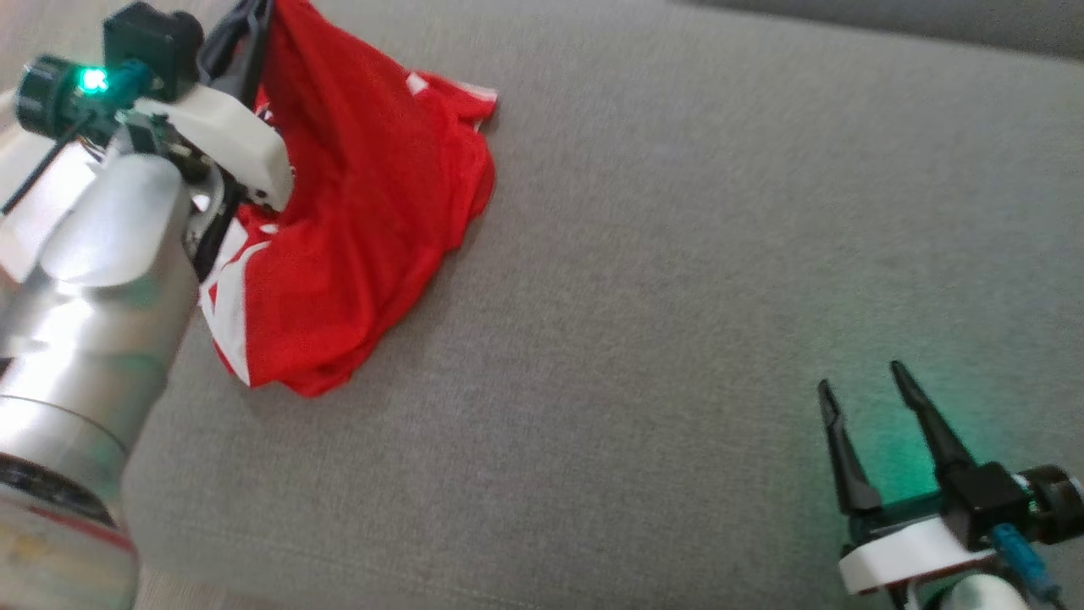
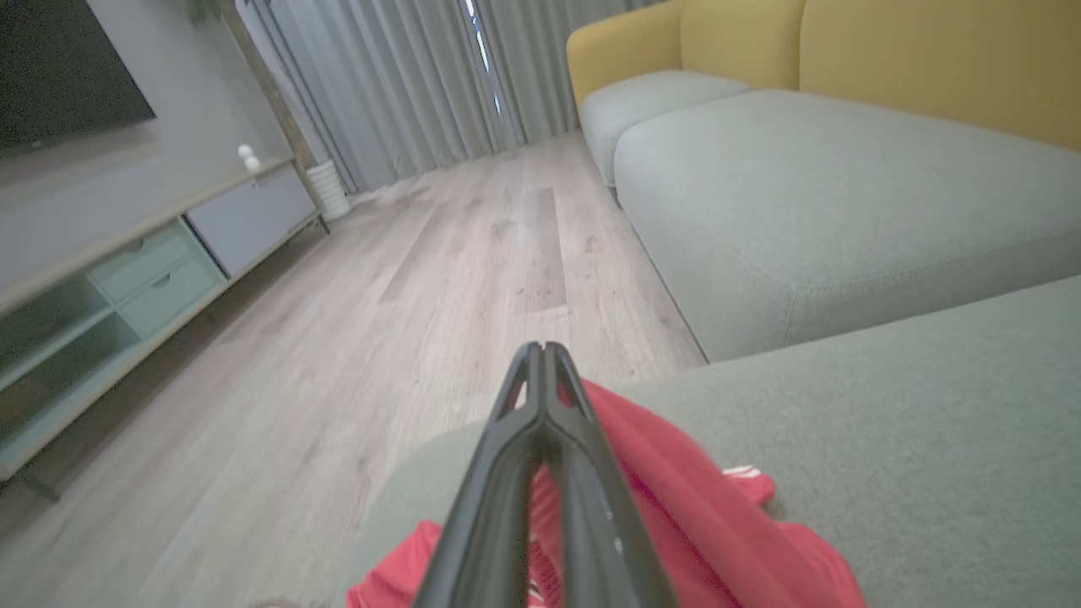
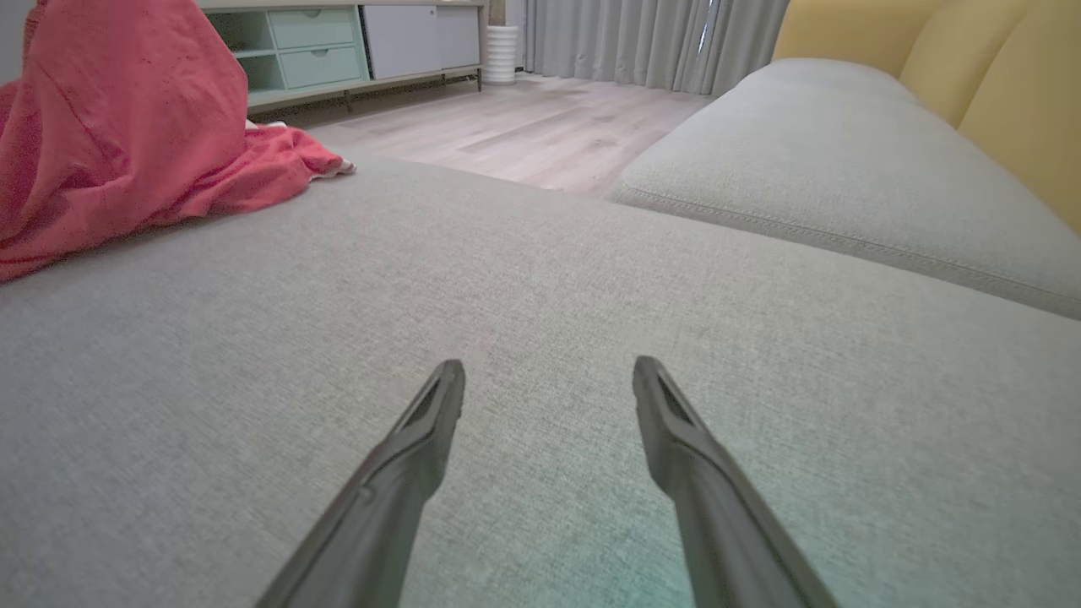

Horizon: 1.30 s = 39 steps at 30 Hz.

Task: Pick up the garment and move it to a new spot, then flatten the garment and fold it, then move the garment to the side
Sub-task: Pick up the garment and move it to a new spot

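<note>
Garment: red shirt w/ white trim, bunched at far-left corner of the sofa seat, by the edge that drops to the floor; one part tented upward.
L claw: fingers together, clamped on garment's raised part.
R claw: fingers apart, empty, low over bare seat on near-right side, well apart from garment.
Done: we judge pick-up just under way; cloth gripped, most of it lying on the seat.
Left: move to new spot, flatten, fold, shift aside; none begun as far as we see.
Writing: we read no brand or text; white marks on cloth too small/blurred.
</note>
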### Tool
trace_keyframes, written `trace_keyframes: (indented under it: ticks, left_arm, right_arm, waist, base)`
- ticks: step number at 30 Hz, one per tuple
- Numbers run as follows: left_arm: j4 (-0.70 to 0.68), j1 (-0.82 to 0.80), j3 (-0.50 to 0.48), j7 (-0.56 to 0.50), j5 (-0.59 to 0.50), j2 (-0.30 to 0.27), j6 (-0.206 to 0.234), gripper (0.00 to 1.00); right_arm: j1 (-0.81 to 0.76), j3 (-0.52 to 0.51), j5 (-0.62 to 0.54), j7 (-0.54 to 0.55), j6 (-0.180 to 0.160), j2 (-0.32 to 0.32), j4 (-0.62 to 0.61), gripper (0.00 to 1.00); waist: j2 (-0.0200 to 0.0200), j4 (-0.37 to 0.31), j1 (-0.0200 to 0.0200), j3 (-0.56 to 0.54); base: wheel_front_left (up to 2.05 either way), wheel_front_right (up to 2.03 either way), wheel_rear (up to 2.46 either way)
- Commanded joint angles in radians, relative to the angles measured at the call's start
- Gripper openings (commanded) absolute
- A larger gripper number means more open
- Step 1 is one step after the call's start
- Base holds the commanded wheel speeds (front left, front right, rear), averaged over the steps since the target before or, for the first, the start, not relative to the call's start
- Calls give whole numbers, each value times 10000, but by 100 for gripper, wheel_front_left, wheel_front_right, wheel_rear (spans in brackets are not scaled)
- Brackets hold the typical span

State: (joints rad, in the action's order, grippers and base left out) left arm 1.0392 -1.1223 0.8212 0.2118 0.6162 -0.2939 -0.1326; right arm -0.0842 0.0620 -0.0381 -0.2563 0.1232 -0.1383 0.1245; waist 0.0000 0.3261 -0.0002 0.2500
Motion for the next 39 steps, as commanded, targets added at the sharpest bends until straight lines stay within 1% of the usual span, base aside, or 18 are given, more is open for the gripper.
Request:
trace_keyframes:
  ticks: [1, 4, 5, 10, 13, 18, 23, 26, 29, 31, 33, 34, 35, 39]
  left_arm:
    - [-405, -790, 11, 163, -29, -705, 20, 0]
    - [-805, -1045, 460, 225, -50, -911, 20, 0]
    - [-805, -1045, 460, 225, -50, -911, 20, 0]
    - [-1679, -1504, 1325, 60, 104, -1222, 20, 0]
    - [-2237, -1808, 1749, -99, 288, -1378, 19, 0]
    - [-2965, -2259, 2233, -224, 523, -1512, 19, 0]
    - [-3328, -2653, 2553, -156, 591, -1533, 19, 0]
    - [-3429, -2758, 2731, -246, 682, -1444, 19, 0]
    - [-3409, -2535, 2972, -697, 950, -1380, 19, 0]
    - [-3262, -2257, 3070, -946, 1067, -1348, 60, 0]
    - [-3084, -1908, 3137, -1102, 1173, -1316, 197, 0]
    - [-2953, -1708, 3187, -1193, 1224, -1329, 241, 80]
    - [-2815, -1511, 3239, -1322, 1302, -1343, 240, 100]
    - [-2208, -899, 3409, -2066, 1726, -1418, 174, 100]
  right_arm:
    - [149, 310, 79, -55, 75, 124, -144, 100]
    - [176, 367, 151, -55, 75, 403, -17, 100]
    - [176, 367, 151, -55, 75, 403, -17, 100]
    - [91, 368, 281, -55, 75, 723, 134, 100]
    - [46, 356, 343, -55, 75, 819, 142, 100]
    - [86, 355, 511, -55, 75, 872, 17, 100]
    - [146, 484, 852, -55, 75, 878, -25, 100]
    - [125, 447, 976, -55, 75, 879, -67, 100]
    - [56, 434, 1061, -55, 75, 879, -99, 100]
    - [18, 378, 1123, -55, 75, 880, -125, 100]
    - [33, 338, 1146, -55, 75, 880, -137, 100]
    - [58, 338, 1153, -55, 75, 880, -138, 100]
    - [93, 341, 1155, -55, 75, 880, -141, 100]
    - [357, 329, 1121, -55, 75, 880, -185, 100]
  waist:
    - [0, -400, 2, -856]
    - [0, -741, 2, -1426]
    - [0, -741, 2, -1426]
    - [0, -1536, 2, -2209]
    - [0, -2142, 2, -2491]
    - [0, -3285, 2, -2623]
    - [0, -4514, 2, -2635]
    - [0, -5076, 2, -2582]
    - [0, -5406, 2, -2463]
    - [0, -5440, 2, -2310]
    - [0, -5355, 2, -2087]
    - [0, -5292, 2, -1975]
    - [0, -5221, 2, -1858]
    - [0, -4866, 2, -1253]
  base:
    - [0, 0, 0]
    - [0, 0, 0]
    - [0, 0, 0]
    - [0, 0, 0]
    - [0, 0, 0]
    - [0, 0, 0]
    - [0, 0, 0]
    - [0, 0, 0]
    - [0, 0, 0]
    - [0, 0, 0]
    - [0, 0, 0]
    - [0, 0, 0]
    - [0, 0, 0]
    - [0, 0, 0]
